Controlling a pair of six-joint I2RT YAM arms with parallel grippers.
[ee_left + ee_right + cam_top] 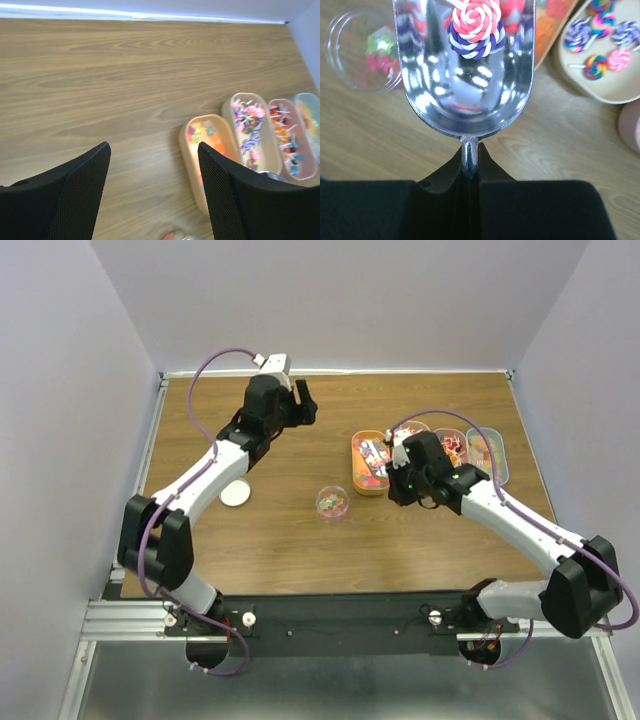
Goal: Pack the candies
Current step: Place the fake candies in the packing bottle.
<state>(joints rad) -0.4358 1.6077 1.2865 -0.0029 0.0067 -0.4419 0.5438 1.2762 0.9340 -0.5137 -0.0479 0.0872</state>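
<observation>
My right gripper (470, 156) is shut on the handle of the metal scoop (465, 95). The scoop holds a pink, white and purple swirled sweet (472, 25). In the top view the right gripper (398, 468) holds the scoop (374, 453) over the orange tray (355, 468) of small multicoloured candies (209, 134). A clear cup (332, 503) with a few candies stands on the table left of the scoop, and it also shows in the right wrist view (355, 55). My left gripper (302, 400) is open and empty at the far side of the table; in its own view (152, 150) mostly bare wood lies between the fingers.
Beside the orange tray stand a beige tray of swirl lollipops (265, 165), a pink tray (305, 170) and a blue tray (497, 455). A white round lid (236, 493) lies left of the cup. Walls close off the table's far, left and right sides.
</observation>
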